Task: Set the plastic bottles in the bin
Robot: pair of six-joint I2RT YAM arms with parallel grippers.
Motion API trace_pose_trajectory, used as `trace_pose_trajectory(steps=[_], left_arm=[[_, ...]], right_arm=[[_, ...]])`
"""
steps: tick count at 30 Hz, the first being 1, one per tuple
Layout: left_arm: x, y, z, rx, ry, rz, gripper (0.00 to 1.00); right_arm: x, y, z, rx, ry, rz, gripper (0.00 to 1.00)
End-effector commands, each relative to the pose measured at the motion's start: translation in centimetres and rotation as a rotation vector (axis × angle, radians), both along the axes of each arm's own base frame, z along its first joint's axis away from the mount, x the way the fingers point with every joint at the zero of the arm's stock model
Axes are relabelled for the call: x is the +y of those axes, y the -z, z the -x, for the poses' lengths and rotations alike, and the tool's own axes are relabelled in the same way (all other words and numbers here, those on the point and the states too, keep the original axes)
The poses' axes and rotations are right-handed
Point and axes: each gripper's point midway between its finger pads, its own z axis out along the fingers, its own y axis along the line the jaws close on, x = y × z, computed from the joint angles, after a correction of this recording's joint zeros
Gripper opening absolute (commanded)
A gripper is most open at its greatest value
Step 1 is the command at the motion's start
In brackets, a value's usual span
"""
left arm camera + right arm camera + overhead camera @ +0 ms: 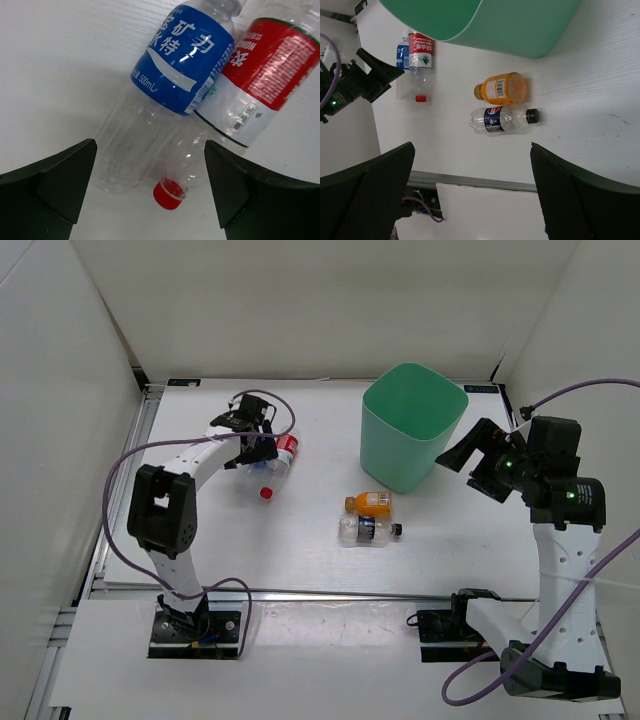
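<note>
Alignment for grasping: my left pincer [150, 150] hangs spread over the clear blue-labelled plastic bottle [182, 65], upper centre of frame.

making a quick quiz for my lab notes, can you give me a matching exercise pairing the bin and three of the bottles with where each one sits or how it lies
Things:
1. blue-label bottle
2. orange bottle
3. dark-label bottle
4. bin

Places or states:
A. upright, toward the back of the table, right of middle
B. on its side, black cap pointing right in the top view
C. on its side, alongside the red-label bottle
D. on its side, between the bin and the black-capped bottle

Pairs: 1-C, 2-D, 3-B, 4-A
</note>
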Motion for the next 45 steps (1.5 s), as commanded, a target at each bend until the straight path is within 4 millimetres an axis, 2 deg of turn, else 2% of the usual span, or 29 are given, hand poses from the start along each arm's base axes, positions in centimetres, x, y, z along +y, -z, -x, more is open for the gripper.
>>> trace_pose_trajectory(steps=[1,2,4,5,8,9,11,12,13,16,18,19,22,23,24,26,27,30,31,32,35,36,38,39,40,41,42,44,45], left_arm=[[-0.4,-0.3,-1.3,-0.018,0.009,0.008,1.00],[-0.5,0.4,-1.7,-0.004,0.009,0.003,1.00],[-0.8,0.4,-2.5,-0.011,0.009,0.005,1.00],[-0.4,1.0,-2.9,0.001,-0.002,0.001,1.00],[0.7,1.1,-4.5,-0.009,-0.043,0.009,1.00],[1.5,2.0,-4.9,0.009,-0.069,0.022,1.00],[2.2,2.3,-5.9,0.010,-0.095,0.045,1.00],[3.0,3.3,-6.2,0.034,-0.109,0.061,1.00],[3.3,3.3,-6.8,0.030,-0.115,0.076,1.00],[4.3,4.9,-7.4,0.062,-0.155,0.126,1.00],[4.4,5.9,-7.6,0.088,-0.170,0.175,1.00],[4.7,5.9,-7.7,0.091,-0.176,0.190,0.97],[4.1,7.2,-7.3,0.122,-0.171,0.221,0.87],[3.9,7.5,-7.0,0.134,-0.176,0.236,0.82],[3.6,7.5,-6.9,0.137,-0.178,0.253,0.72],[3.6,7.9,-6.6,0.148,-0.180,0.251,0.63],[3.6,7.8,-6.6,0.147,-0.187,0.255,0.62],[3.9,5.0,-7.9,0.073,-0.189,0.250,0.60],[3.9,3.4,-8.5,0.033,-0.189,0.251,0.60],[3.8,1.3,-9.8,-0.022,-0.189,0.268,0.56],[3.4,-4.0,-12.1,-0.149,-0.188,0.307,0.54],[3.0,-7.3,-13.6,-0.223,-0.178,0.342,0.54],[2.1,-11.6,-15.1,-0.314,-0.160,0.404,0.53],[0.8,-15.9,-16.0,-0.403,-0.129,0.443,0.53],[0.2,-17.6,-16.5,-0.441,-0.128,0.470,0.53],[-1.5,-19.0,-16.9,-0.467,-0.096,0.500,0.53],[-2.7,-23.3,-17.2,-0.551,-0.059,0.545,0.53],[-5.2,-25.8,-17.7,-0.610,0.007,0.586,0.52],[-7.3,-29.1,-17.2,-0.675,0.064,0.621,0.50]], right_arm=[[-0.6,-2.2,-0.9,-0.107,-0.018,0.069,1.00],[-0.6,-2.1,-0.9,-0.111,-0.025,0.078,1.00],[-0.7,-2.3,-1.2,-0.115,-0.030,0.085,1.00],[-0.7,-2.3,-1.2,-0.115,-0.030,0.085,1.00],[-0.7,-2.1,-1.4,-0.106,-0.030,0.085,1.00],[-0.7,-2.1,-1.4,-0.106,-0.030,0.085,1.00],[-0.7,-2.1,-1.4,-0.106,-0.030,0.085,1.00],[-0.7,-2.1,-1.4,-0.106,-0.030,0.085,1.00],[-0.7,-2.0,-1.2,-0.097,-0.031,0.085,1.00],[-0.7,-2.0,-1.2,-0.097,-0.031,0.085,1.00],[-0.7,-2.0,-1.2,-0.097,-0.031,0.085,1.00],[-0.7,-1.7,-1.2,-0.088,-0.031,0.084,1.00],[-1.0,-1.6,-1.3,-0.083,-0.009,0.091,1.00],[-1.0,-1.6,-1.3,-0.083,-0.009,0.091,1.00],[-1.0,-1.6,-1.3,-0.083,-0.009,0.091,1.00],[-1.0,-1.6,-1.3,-0.081,-0.004,0.084,1.00],[-1.0,-1.6,-1.3,-0.081,-0.004,0.084,1.00],[-1.1,-1.6,-1.4,-0.077,0.009,0.083,1.00],[-1.1,-1.6,-1.4,-0.077,0.009,0.083,1.00],[-1.1,-1.6,-1.4,-0.077,0.009,0.083,1.00],[-1.1,-1.6,-1.4,-0.075,0.014,0.076,1.00],[-1.2,-1.6,-1.4,-0.074,0.021,0.081,1.00],[-1.2,-1.3,-1.4,-0.062,0.027,0.073,1.00],[-1.2,-1.4,-1.2,-0.071,0.028,0.073,1.00],[-1.1,-1.1,-1.2,-0.057,0.034,0.065,1.00],[-1.1,-1.3,-1.0,-0.068,0.034,0.065,1.00],[-1.1,-1.0,-1.0,-0.056,0.040,0.057,1.00],[-1.2,-0.8,-0.8,-0.053,0.056,0.057,1.00],[-1.2,-1.0,-0.6,-0.063,0.056,0.057,1.00]])
